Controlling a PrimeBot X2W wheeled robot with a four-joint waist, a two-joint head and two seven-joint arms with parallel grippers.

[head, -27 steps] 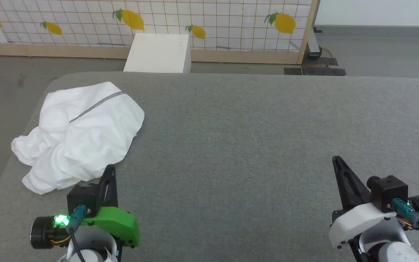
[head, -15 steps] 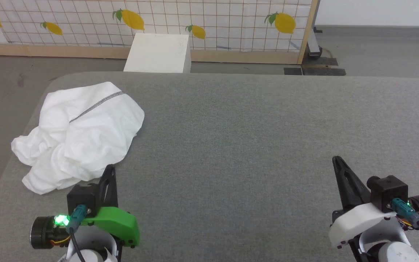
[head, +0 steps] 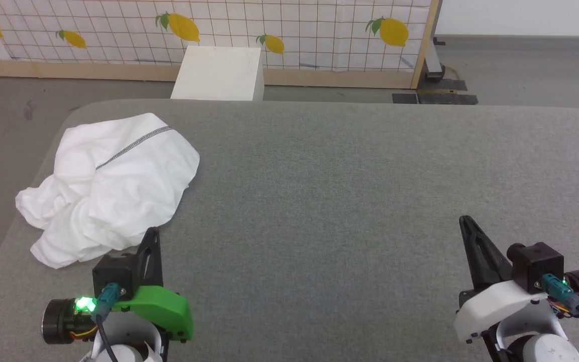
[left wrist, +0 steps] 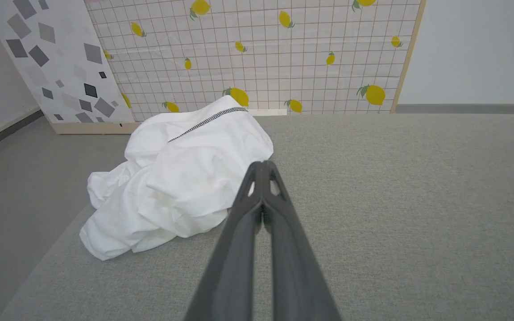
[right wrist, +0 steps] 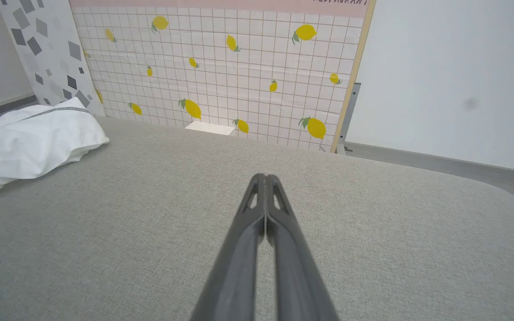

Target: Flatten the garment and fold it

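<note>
Folding is only beginning: a white shirt [head: 111, 186] is lying crumpled in a heap on the left end of a grey padded table [head: 345, 176], toward the table's far corner. A dark stitched seam [head: 133, 146] is running across its top, and nothing is flattened yet. Over the table's near left, the left gripper [head: 152, 234] is hovering just short of the heap's near edge, its jaws pressed together on nothing. The right gripper [head: 465, 222] is waiting over the table's near right, well apart from the shirt, its jaws likewise closed and empty. The next move is probably calling for the left jaws to part and pinch a hem or corner (the fabric looks thin and apt to bunch), with the right arm crossing to help draw it toward the table's middle. Beyond the table's far edge a white box [head: 219, 73] is standing before a lemon-printed screen [head: 294, 25]; neither appears to be blocking the reach.
</note>
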